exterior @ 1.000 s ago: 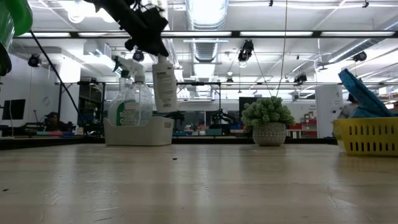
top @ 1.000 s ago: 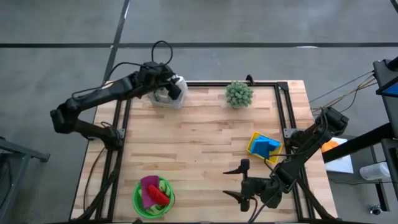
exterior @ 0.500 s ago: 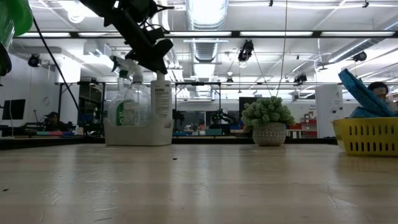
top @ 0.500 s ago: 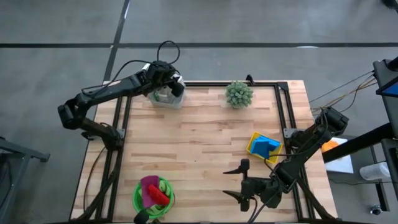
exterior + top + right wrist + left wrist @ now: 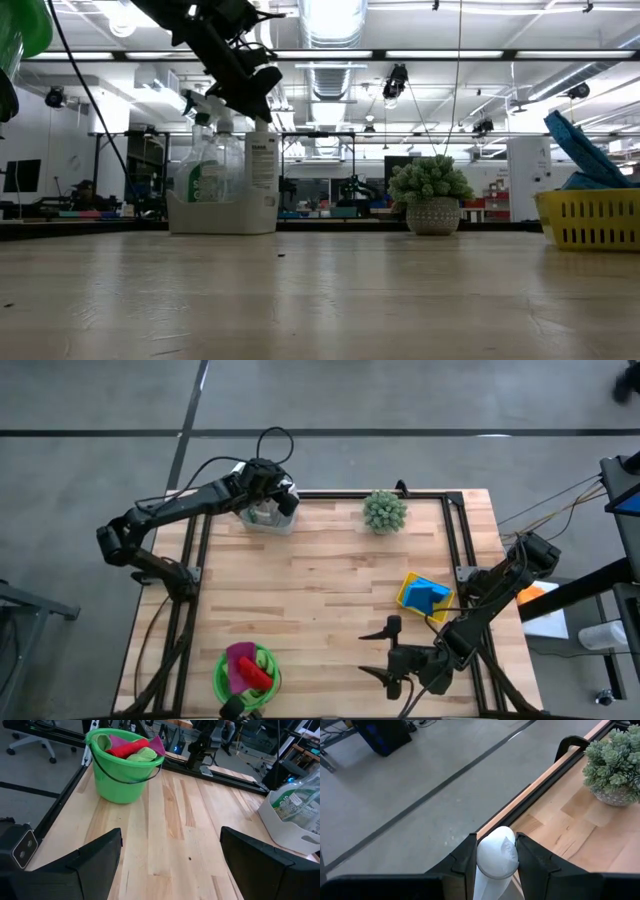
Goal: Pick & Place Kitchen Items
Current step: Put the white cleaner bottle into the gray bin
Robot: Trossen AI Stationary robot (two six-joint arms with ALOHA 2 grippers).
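- Left claw (image 5: 492, 855): clamped on the rounded cap of the small white bottle (image 5: 262, 170), one finger (image 5: 467, 857) on each side of the cap in the left wrist view. It sits at the worktop's far left corner, above the white caddy (image 5: 268, 520).
- Small white bottle: slim, white, with printed text on its label; it stands upright at the caddy's right end in the low view. Whether its base rests on the caddy floor cannot be told.
- Clear spray bottles (image 5: 205, 160): upright in the same caddy, just beside the white bottle; clear bodies with green labels and trigger heads.
- White caddy: low-walled, near the worktop's (image 5: 320, 610) far edge.
- Right claw (image 5: 388, 650): fingers spread wide, nothing between them; it hovers near the worktop's near edge, right of centre.
- Green bucket (image 5: 245, 678): at the near left corner, holding a pink cloth (image 5: 238, 658), a green cloth (image 5: 140, 754) and a small red item (image 5: 256, 675).
- Yellow basket (image 5: 425, 596): on the right side, holding blue sponges (image 5: 430, 592).
- Spiky green potted plant (image 5: 384, 511): at the far edge, well apart from the caddy.
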